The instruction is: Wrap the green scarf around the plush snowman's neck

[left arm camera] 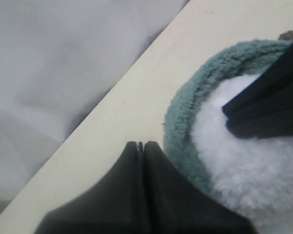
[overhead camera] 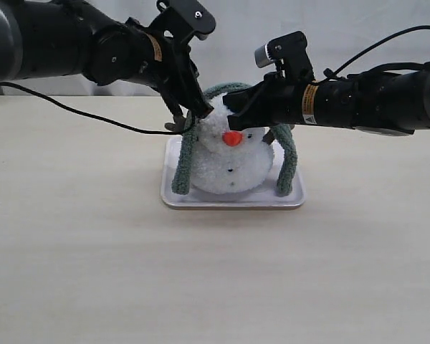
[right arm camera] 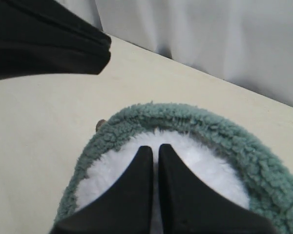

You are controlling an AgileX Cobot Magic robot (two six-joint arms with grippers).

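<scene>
A shallow rectangular white tray with rounded corners and a glossy raised rim lies flat on a wide, pale beige matte tabletop, about the middle of its width and nearer its far edge than its near one. The tabletop's bare surface spreads wide in front of the tray and to both sides. Behind the far edge hangs a pale grey-white cloth backdrop, falling in soft vertical folds.

- Soft, even light covers the table; shadows are faint.
- In my wrist views, my left fingers look dark and blurred.
</scene>
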